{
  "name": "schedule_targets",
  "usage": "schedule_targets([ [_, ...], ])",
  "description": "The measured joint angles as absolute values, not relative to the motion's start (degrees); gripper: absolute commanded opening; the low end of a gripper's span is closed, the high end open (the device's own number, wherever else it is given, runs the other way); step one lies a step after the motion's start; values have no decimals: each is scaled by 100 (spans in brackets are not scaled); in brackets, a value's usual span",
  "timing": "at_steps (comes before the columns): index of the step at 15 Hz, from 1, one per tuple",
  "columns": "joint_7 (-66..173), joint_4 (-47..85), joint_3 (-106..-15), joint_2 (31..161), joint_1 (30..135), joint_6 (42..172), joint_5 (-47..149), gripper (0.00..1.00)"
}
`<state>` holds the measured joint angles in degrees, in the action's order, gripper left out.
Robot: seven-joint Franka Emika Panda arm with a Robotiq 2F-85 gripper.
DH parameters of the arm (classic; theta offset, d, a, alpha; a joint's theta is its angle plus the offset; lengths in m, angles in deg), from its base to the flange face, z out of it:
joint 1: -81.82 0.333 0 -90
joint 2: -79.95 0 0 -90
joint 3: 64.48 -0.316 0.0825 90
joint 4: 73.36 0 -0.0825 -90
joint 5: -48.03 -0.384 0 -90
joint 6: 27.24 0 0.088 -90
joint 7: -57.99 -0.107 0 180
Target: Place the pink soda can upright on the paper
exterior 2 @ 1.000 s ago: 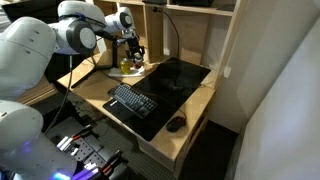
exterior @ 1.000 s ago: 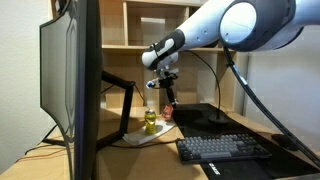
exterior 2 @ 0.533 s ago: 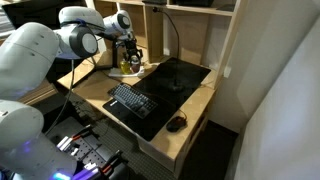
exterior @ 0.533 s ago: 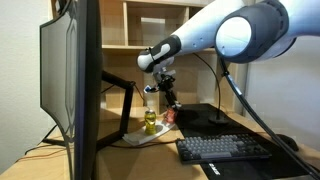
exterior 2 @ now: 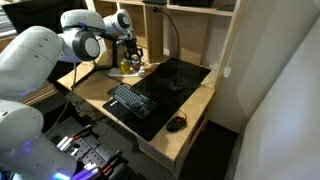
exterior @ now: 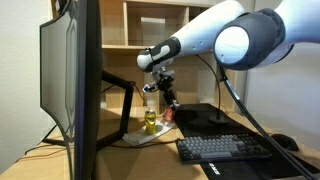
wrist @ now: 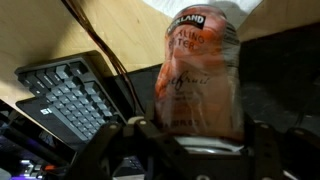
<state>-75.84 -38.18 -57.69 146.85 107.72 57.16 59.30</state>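
In an exterior view, a large black flat monitor [exterior: 70,75] is occupying the left of the wooden bench [exterior: 30,163], and its black support arm [exterior: 122,95] is reaching across behind the work area.

Next comes the thin pale grey-white paper sheet [exterior: 140,141], lying flat near the bench's rear edge by that corner, its edges curling slightly. A small yellow drink can [exterior: 150,122] is standing upright at the paper.

Just beside it to the right, the pincer [exterior: 167,105] is pointing downward and clamping the small pale pink soda can [exterior: 168,115]. The wrist view confirms this: the can [wrist: 200,80] is filling the space between the two fingers [wrist: 128,140], label readable, lengthwise up the picture. The can is being held low at the paper's right side, presumably for setting down. Whether its base is touching anything cannot be told, nor whether it is fully vertical.

Further right, a black desk mat [exterior: 215,115] is covering the middle of the bench, and a black keyboard [exterior: 225,148] is sitting on it toward the front edge. A dark mouse [exterior 2: 177,123] is lying near the front corner.

Obstruction assessment: the yellow can is the nearest hazard, since it is crowding the free paper beside the held can and a sideways drift risks tipping it. The monitor arm and the shelving [exterior: 135,25] overhead are limiting clearance behind.
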Motion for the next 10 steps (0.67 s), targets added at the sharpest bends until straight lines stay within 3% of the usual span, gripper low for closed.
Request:
schedule_targets([
  [8, -8352, -4164, -5785, 14693, 10727, 5089, 5424, 47],
  [9, -8482, -4165, -5794, 14712, 10716, 5086, 5316, 72],
  [10, -8504, -4163, -5796, 14725, 10715, 5089, 5311, 72],
])
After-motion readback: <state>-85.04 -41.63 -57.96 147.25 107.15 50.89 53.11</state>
